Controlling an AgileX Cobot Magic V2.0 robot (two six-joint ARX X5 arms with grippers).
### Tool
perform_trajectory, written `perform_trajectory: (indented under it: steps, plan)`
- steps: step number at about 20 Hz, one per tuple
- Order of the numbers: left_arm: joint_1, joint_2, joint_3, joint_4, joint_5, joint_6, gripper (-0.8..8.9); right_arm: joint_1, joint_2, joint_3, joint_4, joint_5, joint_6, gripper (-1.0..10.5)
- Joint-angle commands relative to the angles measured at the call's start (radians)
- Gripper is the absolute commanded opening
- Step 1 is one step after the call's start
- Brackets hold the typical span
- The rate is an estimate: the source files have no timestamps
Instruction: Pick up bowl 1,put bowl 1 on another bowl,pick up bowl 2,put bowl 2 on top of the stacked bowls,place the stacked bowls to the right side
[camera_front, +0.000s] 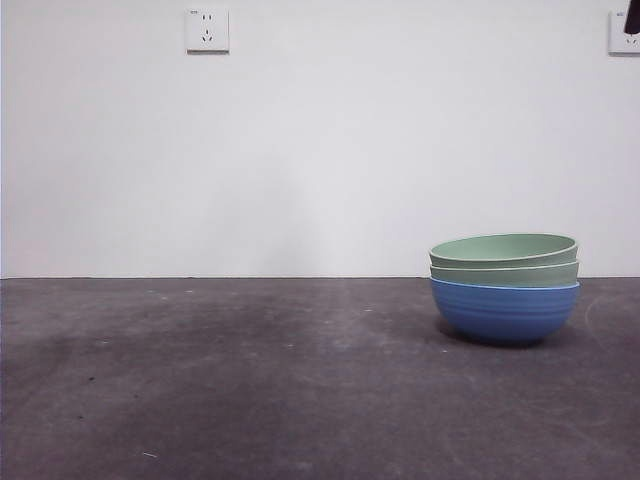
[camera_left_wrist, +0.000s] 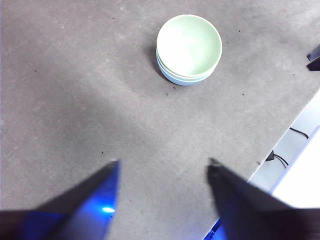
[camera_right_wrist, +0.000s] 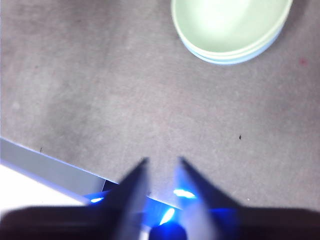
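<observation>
Front view gives you the stacked bowls (camera_front: 504, 288) standing on the right part of the dark grey surface (camera_front: 250, 390), close to the white wall (camera_front: 320, 150) behind. The blue bowl (camera_front: 503, 312) sits at the bottom, touching the surface, its sides showing faint ribbed bands. Nested in it you see the lower green bowl (camera_front: 504, 273), only a narrow pale sage band of it visible above the blue rim. The upper green bowl (camera_front: 503, 248) rests inside that one, slightly tilted, so that its rim sits higher on the right than on the left. The two green bowls look alike, so you cannot tell which is bowl 1 and which is bowl 2.

From the left wrist you look down on the stack (camera_left_wrist: 189, 49): a round pale green hollow, with thin edges of the bowls beneath showing along one side. The left tool (camera_left_wrist: 162, 170) hangs well apart from it, above bare surface, its jaws spread wide and holding nothing.

From the right wrist, the stack (camera_right_wrist: 231, 30) is cut by the picture's edge. The right tool (camera_right_wrist: 161, 167) is clear of the bowls, near the surface's edge, its jaws a narrow gap apart and empty.

Two wall sockets (camera_front: 207, 30) sit high on the wall.
</observation>
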Motion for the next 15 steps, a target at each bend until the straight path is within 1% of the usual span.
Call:
perform_trajectory:
  steps: [1, 4, 6, 15]
  plan:
    - [-0.003, 0.001, -0.002, -0.046, 0.004, 0.012, -0.08, 0.003, -0.003, -0.005, -0.001, -0.001, -0.015, -0.1]
    - [-0.003, 0.001, -0.002, -0.046, 0.002, 0.011, -0.04, 0.002, -0.003, -0.005, 0.001, 0.000, -0.014, 0.0]
    - [-0.003, 0.001, -0.002, -0.045, -0.002, 0.011, -0.04, 0.002, -0.003, -0.005, 0.002, 0.000, -0.004, 0.0]
    - [-0.003, 0.001, -0.002, -0.045, -0.003, 0.011, -0.04, 0.000, -0.003, -0.005, 0.002, 0.006, -0.004, 0.0]
